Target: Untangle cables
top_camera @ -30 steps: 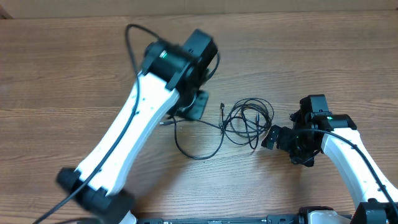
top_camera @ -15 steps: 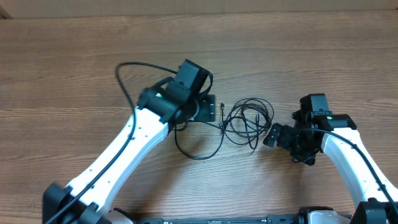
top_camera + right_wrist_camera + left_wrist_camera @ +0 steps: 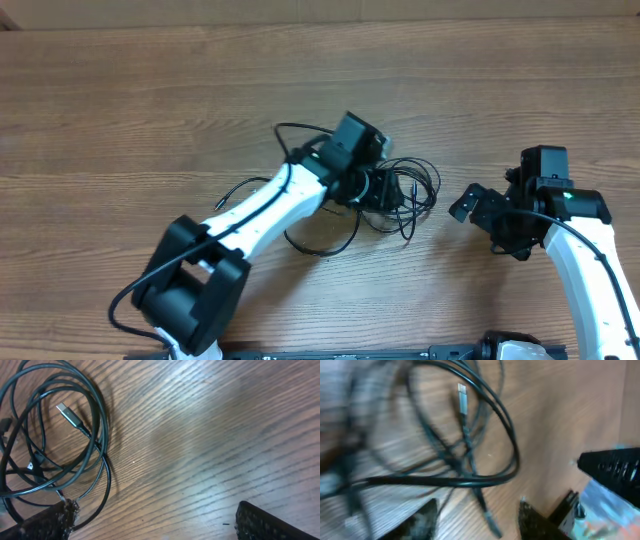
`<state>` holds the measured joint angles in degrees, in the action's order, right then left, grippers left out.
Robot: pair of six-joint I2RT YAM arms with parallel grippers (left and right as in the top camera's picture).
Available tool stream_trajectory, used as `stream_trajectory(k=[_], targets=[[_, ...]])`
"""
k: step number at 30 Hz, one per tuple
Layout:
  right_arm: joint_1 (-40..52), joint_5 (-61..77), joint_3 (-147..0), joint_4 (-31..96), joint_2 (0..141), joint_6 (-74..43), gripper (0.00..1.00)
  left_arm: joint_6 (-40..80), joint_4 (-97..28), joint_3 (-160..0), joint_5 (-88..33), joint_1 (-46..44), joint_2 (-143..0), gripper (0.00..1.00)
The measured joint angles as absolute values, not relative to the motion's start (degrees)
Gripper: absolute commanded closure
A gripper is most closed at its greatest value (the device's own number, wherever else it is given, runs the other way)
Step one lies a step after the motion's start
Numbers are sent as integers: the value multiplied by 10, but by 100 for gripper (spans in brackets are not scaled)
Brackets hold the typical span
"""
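Now, cables (image 3: 70,416) beneath left hand (image 3: 481,517), fingers (image 3: 535,520) partly apart, right hand (image 3: 160,521) wide, just beside them.

My cables (image 3: 402,198) read black on a table (image 3: 120,120) of mid-brown wood, streaked with fine darker grain. In the right wrist view, a plug (image 3: 67,414) at ten o'clock shows silver-grey. The left arm (image 3: 260,205) and right arm (image 3: 580,270) are white with black joints. A green light (image 3: 568,196) glows on the right.

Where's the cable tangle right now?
Overhead view: the cables lie just right of table centre, the left pincer over their left part, the open right pincer apart to their right.
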<state>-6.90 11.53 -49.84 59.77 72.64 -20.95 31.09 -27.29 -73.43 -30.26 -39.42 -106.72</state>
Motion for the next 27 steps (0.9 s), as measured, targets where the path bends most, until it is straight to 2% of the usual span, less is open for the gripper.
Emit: stream_trajectory(k=[3, 7, 9, 14, 19, 21, 27], targets=[[-75, 116, -498, 601, 726, -209, 0, 316, -264, -734, -302, -425, -1076, 69], [-75, 115, -498, 606, 726, -210, 0, 337, -248, -734, -265, -454, -1079, 90], [-75, 115, -498, 608, 726, -209, 0, 343, -230, -734, -256, -457, -1079, 96], [-75, 116, -498, 613, 726, -201, 0, 331, -256, -745, -213, -453, -1079, 96], [-75, 128, -499, 588, 726, -196, 0, 267, -373, -834, -169, -453, -1067, 96], [-75, 150, -499, 566, 726, -195, 0, 226, -477, -926, -161, -453, -1040, 96], [-75, 212, -500, 531, 726, -194, 0, 151, -618, -1107, -153, -453, -951, 96]])
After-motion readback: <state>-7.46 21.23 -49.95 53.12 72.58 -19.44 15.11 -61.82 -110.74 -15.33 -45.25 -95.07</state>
